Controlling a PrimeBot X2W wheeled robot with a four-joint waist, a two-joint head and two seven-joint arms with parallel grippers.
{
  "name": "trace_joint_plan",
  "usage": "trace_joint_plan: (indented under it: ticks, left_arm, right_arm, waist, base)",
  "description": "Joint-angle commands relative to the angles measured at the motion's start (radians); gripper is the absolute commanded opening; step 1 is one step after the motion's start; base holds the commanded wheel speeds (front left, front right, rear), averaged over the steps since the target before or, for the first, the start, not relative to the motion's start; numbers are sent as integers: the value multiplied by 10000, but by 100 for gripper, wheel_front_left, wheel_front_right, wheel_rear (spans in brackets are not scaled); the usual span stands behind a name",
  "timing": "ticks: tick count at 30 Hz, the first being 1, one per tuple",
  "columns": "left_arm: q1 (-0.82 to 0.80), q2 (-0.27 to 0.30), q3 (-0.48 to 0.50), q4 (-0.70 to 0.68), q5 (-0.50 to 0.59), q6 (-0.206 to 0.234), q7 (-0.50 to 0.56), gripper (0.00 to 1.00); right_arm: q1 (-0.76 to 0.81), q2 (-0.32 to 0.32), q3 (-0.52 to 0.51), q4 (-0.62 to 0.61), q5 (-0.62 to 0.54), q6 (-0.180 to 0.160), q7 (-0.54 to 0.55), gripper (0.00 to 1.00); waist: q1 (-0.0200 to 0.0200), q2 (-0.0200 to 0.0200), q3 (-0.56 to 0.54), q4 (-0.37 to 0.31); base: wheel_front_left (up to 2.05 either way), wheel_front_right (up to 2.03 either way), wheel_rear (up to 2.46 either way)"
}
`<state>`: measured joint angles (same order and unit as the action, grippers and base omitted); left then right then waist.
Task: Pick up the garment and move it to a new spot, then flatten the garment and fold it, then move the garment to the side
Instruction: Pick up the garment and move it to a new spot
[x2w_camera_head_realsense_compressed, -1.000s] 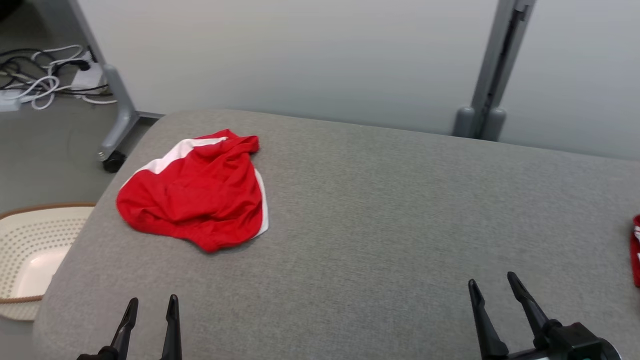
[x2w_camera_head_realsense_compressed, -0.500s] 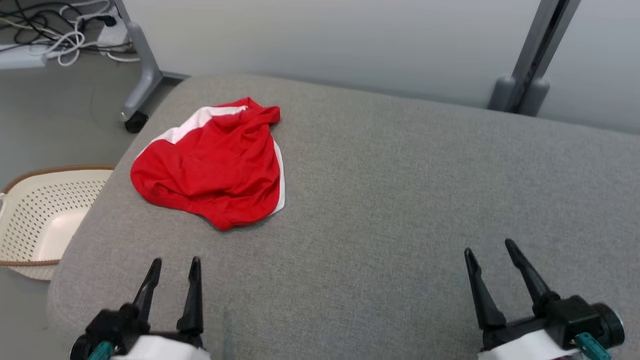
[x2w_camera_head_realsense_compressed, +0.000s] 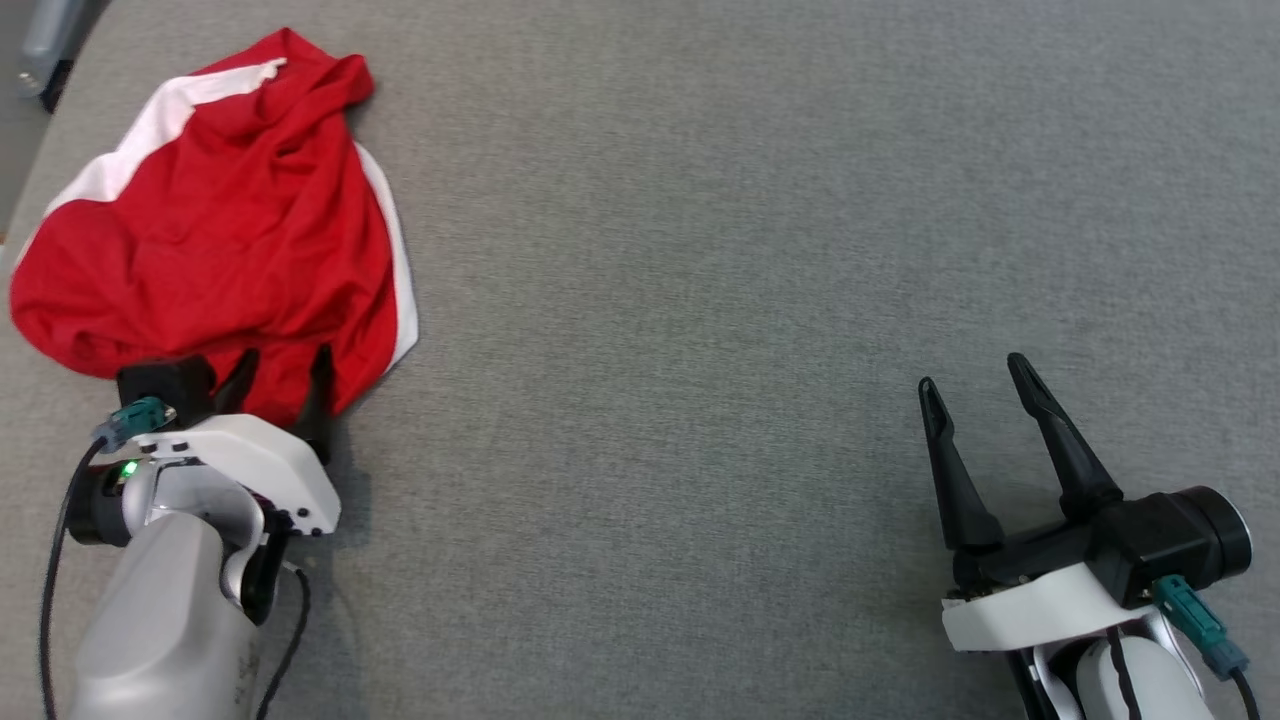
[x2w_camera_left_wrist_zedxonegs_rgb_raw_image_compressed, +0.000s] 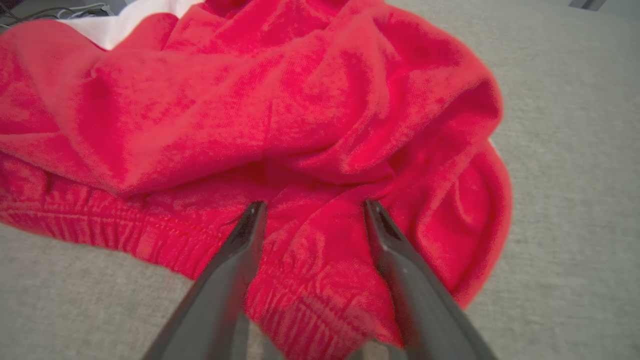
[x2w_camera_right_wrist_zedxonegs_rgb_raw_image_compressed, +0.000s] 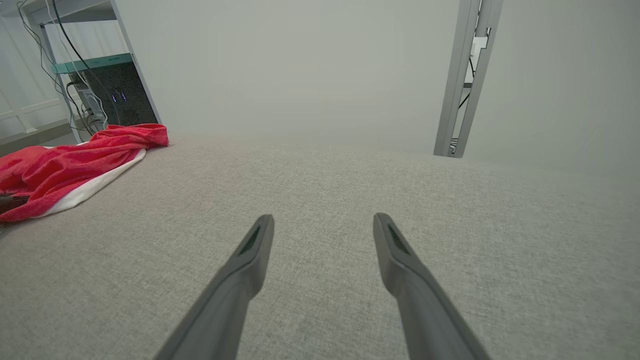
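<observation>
Garment (x2w_camera_head_realsense_compressed: 210, 210) of crumpled red knit with white trim lies upper left on the grey woven surface (x2w_camera_head_realsense_compressed: 700, 250); left gripper (x2w_camera_head_realsense_compressed: 285, 352), fingers apart, is poised over its near elastic hem; right gripper (x2w_camera_head_realsense_compressed: 970, 372), likewise apart and empty, sits well apart at lower right.

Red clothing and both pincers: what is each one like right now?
Crumpled red-and-white fabric garment: bunched up, lying on the grey cushioned surface, not held.
Left pincer: open, tips over the garment's near edge.
Right pincer: open, empty, away from the garment.
</observation>
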<state>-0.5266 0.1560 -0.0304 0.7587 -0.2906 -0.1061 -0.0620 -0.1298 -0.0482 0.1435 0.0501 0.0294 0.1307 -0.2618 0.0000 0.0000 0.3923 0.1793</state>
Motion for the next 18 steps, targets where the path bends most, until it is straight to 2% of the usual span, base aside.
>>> trace_joint_plan:
  ticks: [1, 2, 3, 4, 8, 11, 15, 18]
  left_arm:
    - [-208, 156, 56, 86, -8, -63, -1, 100]
    - [-327, 280, 63, 490, -39, -78, 139, 100]
    - [-361, 291, 37, 853, -81, -60, 238, 78]
    - [-344, 290, 27, 1111, -155, -101, 252, 0]
    - [-447, 467, -176, 1547, -368, -216, 7, 0]
    - [-494, 542, -301, 1232, -498, -262, -492, 0]
    - [-382, 290, -925, -81, -793, -258, -794, 0]
    - [23, 57, -1730, -1775, -1317, -244, -423, 0]
  right_arm:
    - [-147, -47, 7, -33, 61, 1, -46, 100]
    - [-192, -45, 63, -29, 99, 1, -47, 100]
    - [-230, -43, 83, -46, 167, 1, -46, 100]
    - [-243, -50, 56, -68, 243, 1, -48, 100]
    - [-140, -40, -57, -73, 467, 1, -48, 100]
    - [14, -46, -38, 17, 620, 1, -48, 100]
    - [268, -46, -27, 59, 853, 1, -48, 100]
    - [457, -46, 39, 76, 1005, 1, -46, 100]
  waist:
    - [0, 0, 432, -542]
    - [0, 0, 426, -655]
    - [0, 0, 398, -757]
    - [0, 0, 355, -841]
    - [0, 0, 70, -1017]
    - [0, 0, -248, -1116]
    - [0, 0, -753, -1197]
    - [0, 0, -1108, -1292]
  base:
    - [0, 0, 0]
    - [0, 0, 0]
    - [0, 0, 0]
    - [0, 0, 0]
    - [0, 0, 0]
    - [0, 0, 0]
    - [0, 0, 0]
    - [0, 0, 0]
